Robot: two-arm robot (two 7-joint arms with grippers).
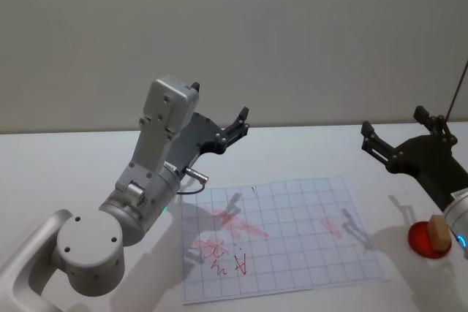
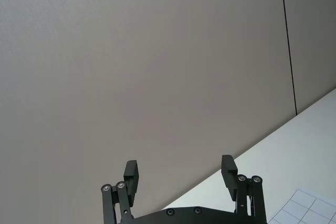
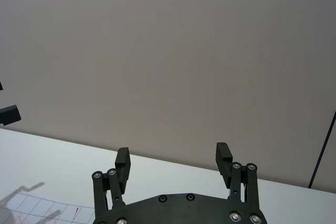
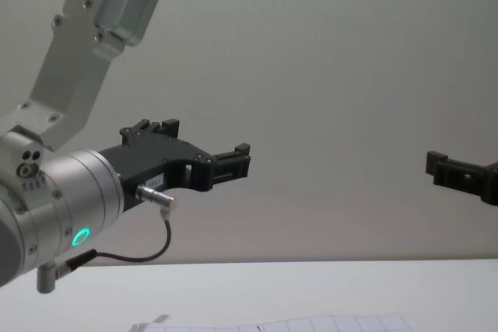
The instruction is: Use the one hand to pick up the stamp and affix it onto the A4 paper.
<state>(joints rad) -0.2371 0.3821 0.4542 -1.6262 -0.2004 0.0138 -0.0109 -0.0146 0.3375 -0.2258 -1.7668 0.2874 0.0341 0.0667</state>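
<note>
The A4 paper [image 1: 292,217] lies flat on the white table, its grey grid carrying several red stamp marks; corners of the A4 paper [image 2: 310,209] [image 3: 47,211] show in both wrist views and its far edge [image 4: 327,324] in the chest view. The stamp [image 1: 438,230], a tan block, stands on a red round pad [image 1: 423,239] right of the sheet. My right gripper [image 1: 395,123] [image 3: 173,153] [image 4: 437,167], the one hand, hovers open and empty above the table, up and back from the stamp. The left gripper [image 1: 241,123] [image 2: 179,165] [image 4: 240,162] is raised, open and empty, over the sheet's far left.
The silver left arm [image 1: 146,180] reaches over the table's left side and casts shadows on the sheet. A plain grey wall [image 1: 292,34] stands behind the table. A thin dark cable [image 1: 459,85] runs down at the far right.
</note>
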